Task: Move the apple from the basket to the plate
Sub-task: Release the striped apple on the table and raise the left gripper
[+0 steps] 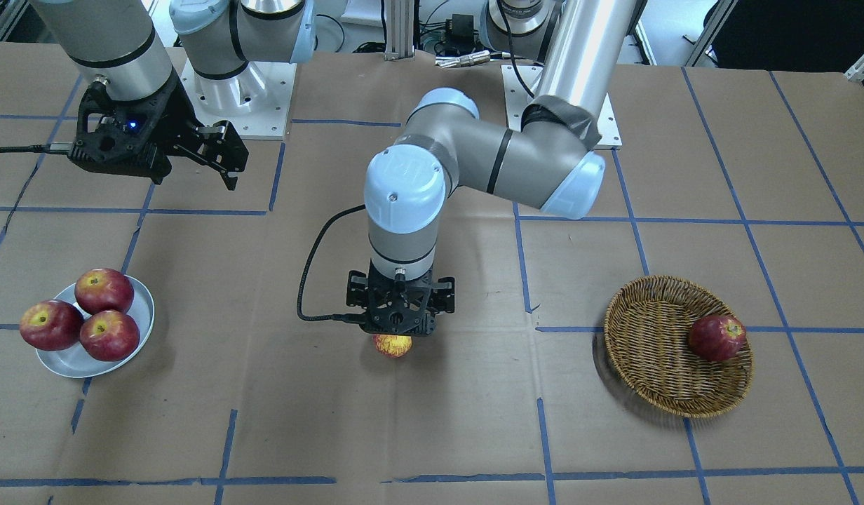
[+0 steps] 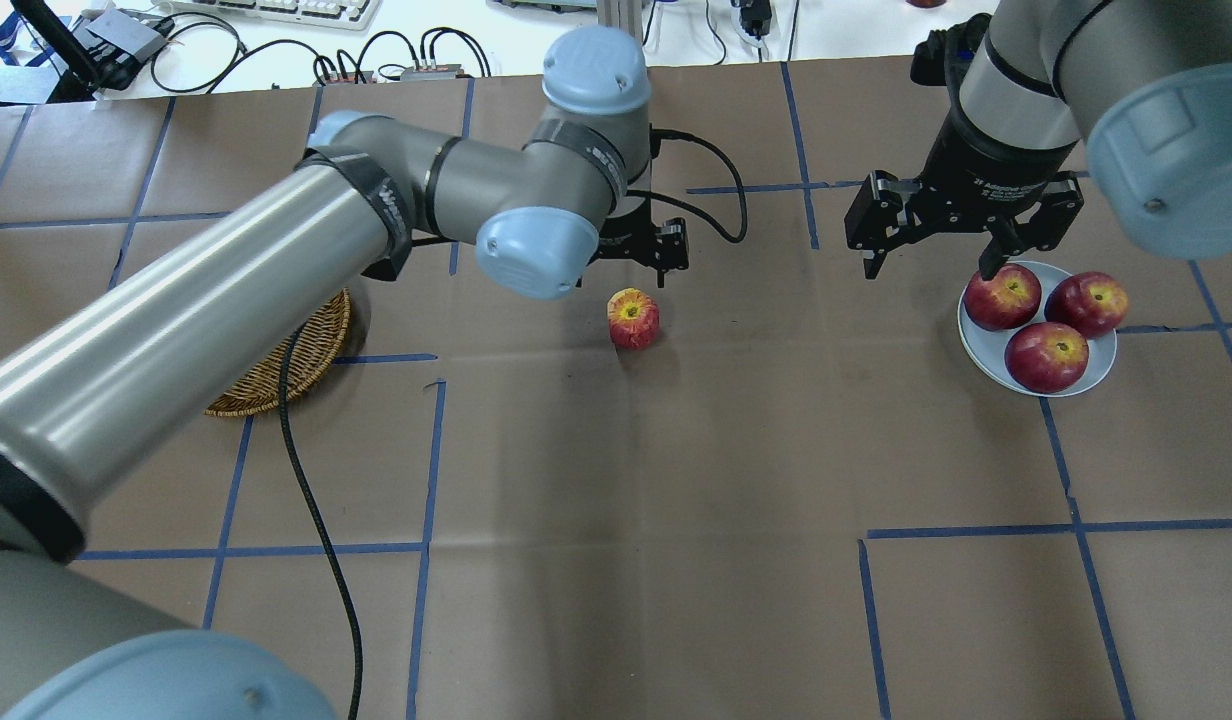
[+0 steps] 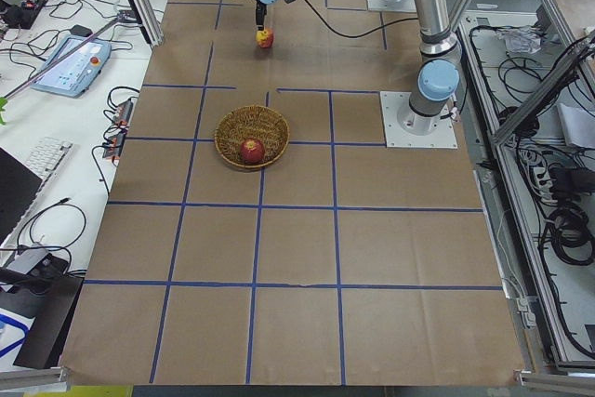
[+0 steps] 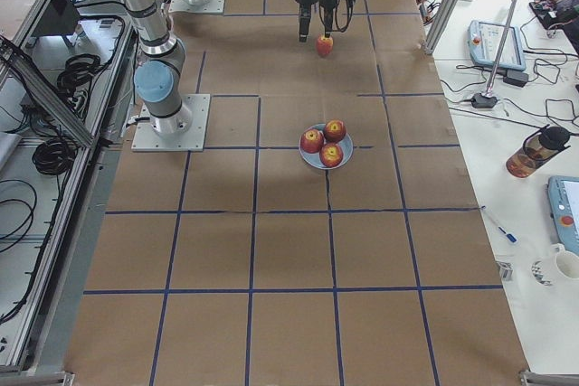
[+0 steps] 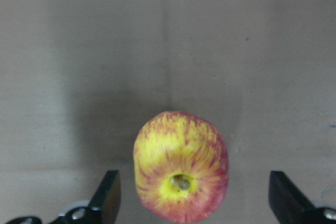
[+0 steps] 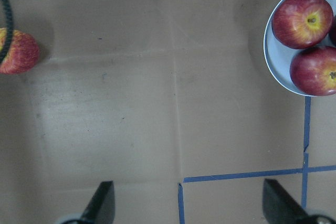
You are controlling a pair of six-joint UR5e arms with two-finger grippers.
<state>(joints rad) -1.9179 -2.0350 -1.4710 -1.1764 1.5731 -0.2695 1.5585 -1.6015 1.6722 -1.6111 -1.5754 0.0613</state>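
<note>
The yellow-streaked apple rests on the brown paper table mid-way between basket and plate; it also shows in the overhead view and the left wrist view. My left gripper hangs straight over it, open, with its fingers wide on either side and not touching it. The wicker basket stands at my left. The pale plate stands at my right. My right gripper is open and empty, held above the table beside the plate.
Three dark red apples fill the plate. One dark red apple lies in the basket. My left arm hides most of the basket in the overhead view. Blue tape lines cross the table.
</note>
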